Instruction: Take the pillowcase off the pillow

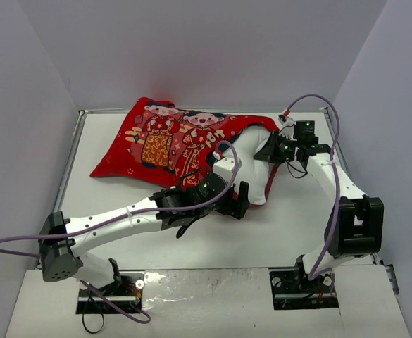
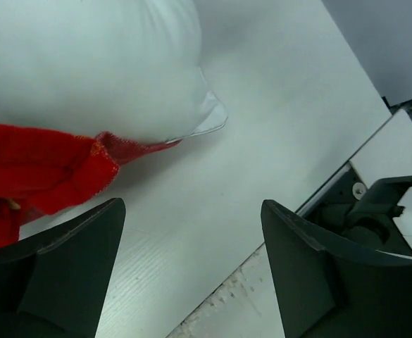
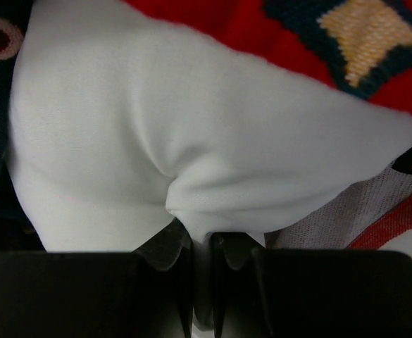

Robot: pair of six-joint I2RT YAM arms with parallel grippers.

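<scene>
Red pillowcase lies toward the far-left of the table, printed side up, mouth facing right. White pillow pokes out of that mouth: the smaller part is exposed, the rest is inside the case.

R gripper is at the exposed end, jaws clamped tight on a pinch of white pillow fabric. Its wrist view shows the fold drawn in between the 2 fingers, no red in the bite.

L gripper sits at the near side of the pillow, jaws wide apart, nothing in them. Its wrist view shows bare table between the fingers, w/ the hem and a pillow corner just ahead and to the left, not touching.

Step in hand, as I read it: L needs a hold on the case edge, then strips it off leftward while R anchors the pillow. To do it well:
- Swing L toward the hem, not straight ahead.
- Go low so 1 finger slides under the red edge.
- Take red cloth only, no white, else both arms fight over the pillow.
- Bite deep, since the cloth looks thick & floppy.
- Pull along the pillow's length, away from R, low over the table.
- R should just anchor, not tug.

Risk: the case bunches around the plump middle, so short pulls + regrasps probably beat 1 long drag.
</scene>
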